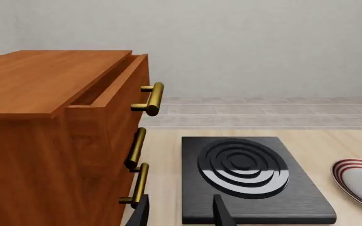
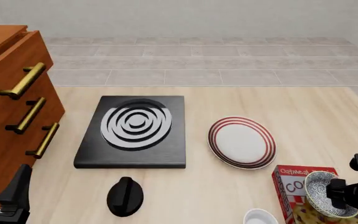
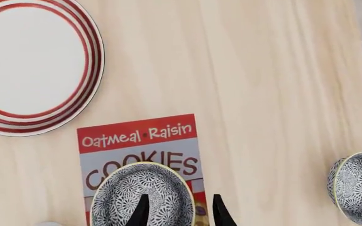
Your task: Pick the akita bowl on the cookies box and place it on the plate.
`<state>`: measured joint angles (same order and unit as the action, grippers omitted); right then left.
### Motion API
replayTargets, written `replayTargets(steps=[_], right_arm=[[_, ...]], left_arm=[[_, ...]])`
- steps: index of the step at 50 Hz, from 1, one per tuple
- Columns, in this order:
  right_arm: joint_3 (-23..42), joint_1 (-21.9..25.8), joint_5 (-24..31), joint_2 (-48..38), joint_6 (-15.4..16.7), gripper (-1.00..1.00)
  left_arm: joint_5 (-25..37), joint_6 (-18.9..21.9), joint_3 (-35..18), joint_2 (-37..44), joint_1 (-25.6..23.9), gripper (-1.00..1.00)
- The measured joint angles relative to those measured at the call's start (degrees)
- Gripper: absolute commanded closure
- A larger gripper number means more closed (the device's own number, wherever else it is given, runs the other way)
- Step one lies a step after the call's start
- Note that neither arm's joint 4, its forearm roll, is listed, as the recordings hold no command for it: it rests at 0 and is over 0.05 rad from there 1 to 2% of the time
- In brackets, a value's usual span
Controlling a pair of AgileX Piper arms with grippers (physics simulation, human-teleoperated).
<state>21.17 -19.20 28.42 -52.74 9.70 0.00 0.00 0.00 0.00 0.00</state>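
The akita bowl point(image 3: 130, 190), speckled grey with a pale rim, sits on the red cookies box point(image 3: 137, 139) at the table's near right, also seen in the front view as bowl point(image 2: 320, 189) on box point(image 2: 291, 186). My right gripper point(image 3: 179, 212) is open and straddles the bowl's rim, one finger inside the bowl and one outside. The plate point(image 2: 241, 142), white with red rings, lies just beyond the box toward the left, and shows in the right wrist view point(image 3: 30, 61). My left gripper point(image 1: 181, 214) hangs open and holds nothing beside the wooden cabinet.
A black square stove point(image 2: 132, 130) lies left of the plate, with a black knob point(image 2: 125, 196) in front of it. A wooden drawer cabinet point(image 2: 11, 107) with brass handles fills the left. A plain white bowl point(image 2: 260, 217) sits left of the box. A second speckled bowl point(image 3: 357, 188) rests to the box's right.
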Motion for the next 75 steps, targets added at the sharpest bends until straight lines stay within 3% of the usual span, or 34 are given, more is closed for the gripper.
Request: replayTargets(steps=[33,34,59,75], right_arm=[[-1.84,0.31,-2.70,-1.90,-0.21,-1.00],[-1.84,0.29,-2.70,-1.88,-0.24,1.00],[0.27,-0.82,-0.95,0.58,1.19,1.00],[5.85,3.62,5.21,6.05,-1.82,1.00]], left_arm=[[0.00,0.00,0.00,0.00,0.00,-1.00],[0.00,0.00,0.00,0.00,0.00,-1.00],[0.00,0.00,0.00,0.00,0.00,-1.00],[0.00,0.00,0.00,0.00,0.00,-1.00]])
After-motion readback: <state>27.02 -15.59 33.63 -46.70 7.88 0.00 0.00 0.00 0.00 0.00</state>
